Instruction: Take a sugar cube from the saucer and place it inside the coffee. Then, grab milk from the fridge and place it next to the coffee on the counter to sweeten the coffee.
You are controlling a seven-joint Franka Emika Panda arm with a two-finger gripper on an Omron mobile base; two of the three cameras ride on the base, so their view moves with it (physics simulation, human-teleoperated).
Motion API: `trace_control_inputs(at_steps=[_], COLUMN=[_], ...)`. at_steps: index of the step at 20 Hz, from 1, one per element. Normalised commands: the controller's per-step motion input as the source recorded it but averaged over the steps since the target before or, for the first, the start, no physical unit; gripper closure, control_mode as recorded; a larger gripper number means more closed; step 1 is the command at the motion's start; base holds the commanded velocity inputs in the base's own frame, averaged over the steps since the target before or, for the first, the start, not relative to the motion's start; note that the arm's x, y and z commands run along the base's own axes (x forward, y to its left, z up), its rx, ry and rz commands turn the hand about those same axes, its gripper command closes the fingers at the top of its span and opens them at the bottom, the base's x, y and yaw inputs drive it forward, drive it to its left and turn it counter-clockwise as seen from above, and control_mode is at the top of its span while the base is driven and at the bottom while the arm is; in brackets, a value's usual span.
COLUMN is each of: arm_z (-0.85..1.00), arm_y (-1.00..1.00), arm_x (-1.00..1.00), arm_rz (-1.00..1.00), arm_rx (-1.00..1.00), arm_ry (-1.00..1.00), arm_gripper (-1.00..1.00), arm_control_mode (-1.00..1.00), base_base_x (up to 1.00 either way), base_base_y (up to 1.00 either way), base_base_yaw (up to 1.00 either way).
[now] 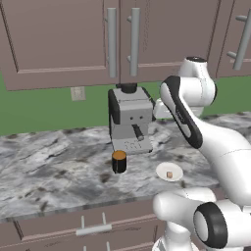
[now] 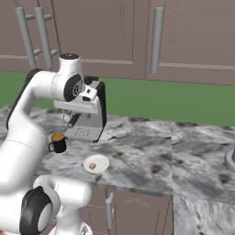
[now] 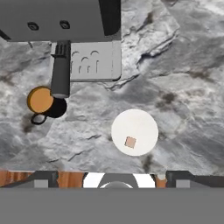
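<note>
The sugar cube (image 1: 169, 174) (image 2: 92, 165) (image 3: 130, 142), tiny and tan, lies on the white saucer (image 1: 162, 169) (image 2: 102, 161) (image 3: 140, 122) on the marbled counter (image 1: 49, 166) (image 2: 151, 156) (image 3: 183, 87). The coffee (image 1: 119, 161) (image 2: 58, 142) (image 3: 40, 99), a black cup with an orange-brown top, stands left of the saucer. My gripper (image 3: 113, 179) hovers high above the counter, looking down on the saucer, open with nothing between its fingers. The milk and the fridge are out of view.
A grey-and-black espresso machine (image 1: 130, 120) (image 2: 87, 119) (image 3: 61, 19) stands just behind the cup, its portafilter handle (image 3: 60, 74) reaching out over it. Mauve wall cabinets (image 1: 117, 34) hang above. Drawers (image 1: 93, 229) sit under the counter edge.
</note>
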Motion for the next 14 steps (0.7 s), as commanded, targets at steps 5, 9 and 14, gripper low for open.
trace_control_inputs(at_steps=[5, 9, 14], arm_z=[-0.97, -1.00, -0.83], arm_y=[0.00, 0.00, -0.06], arm_x=[-0.23, -0.15, -0.04], arm_rz=[-0.05, -0.09, -0.09], arm_rx=[0.00, 0.00, 0.00], arm_ry=[0.19, 0.16, 0.04], arm_gripper=[-1.00, -1.00, -1.00], arm_control_mode=[-1.00, -1.00, -1.00], base_base_x=[0.00, 0.00, 0.00], base_base_y=[0.00, 0.00, 0.00], base_base_yaw=[0.00, 0.00, 0.00])
